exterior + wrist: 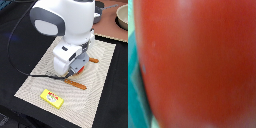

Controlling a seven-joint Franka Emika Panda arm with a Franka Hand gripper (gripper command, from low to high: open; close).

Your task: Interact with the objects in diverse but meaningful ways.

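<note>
Red tomato (198,60) fills wrist view (blurred); arm hides fingers in exterior view, state unclear; cutlery (75,83) half covered.

A robot lab setup: a white arm (65,25) over a dark counter (15,55) with toy kitchenware on a beige placemat (100,95).

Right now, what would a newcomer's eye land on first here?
The big white robot arm dominates the exterior view, bent low over the beige woven placemat. A glossy red tomato fills nearly the whole wrist view, very close to the camera. A flat yellow packet lies near the placemat's front edge.
</note>
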